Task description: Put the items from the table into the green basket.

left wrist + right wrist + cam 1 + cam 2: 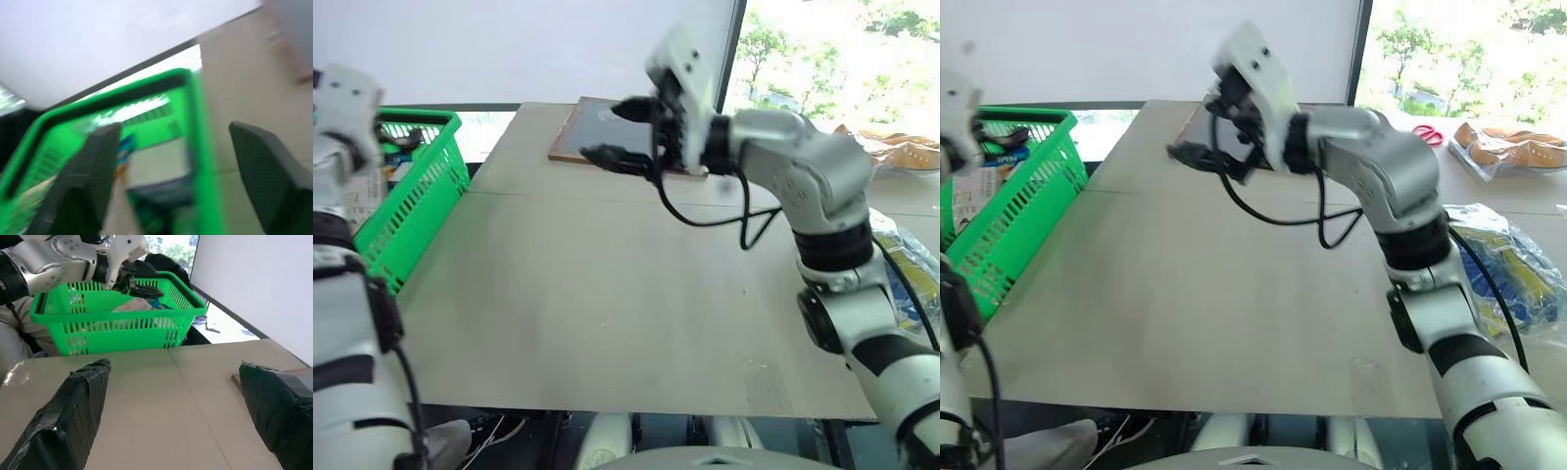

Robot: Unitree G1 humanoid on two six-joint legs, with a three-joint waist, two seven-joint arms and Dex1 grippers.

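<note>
The green basket (416,191) stands off the table's (607,294) left edge. Inside it lie a pale box (131,306) and something blue (157,303). My left gripper (171,129) hangs open just above the basket's inside, nothing between its fingers; the right wrist view catches it too (139,284). My right gripper (604,132) is raised over the table's far middle, pointing left toward the basket, open and empty. A clear crinkly bag of blue-and-yellow packets (1513,264) lies at the table's right edge, beside my right arm.
A dark board with a brown frame (592,127) lies flat at the table's far edge, under my right gripper. At the table's far right sit red scissors (1425,132) and a clear pack of baked goods (1508,147).
</note>
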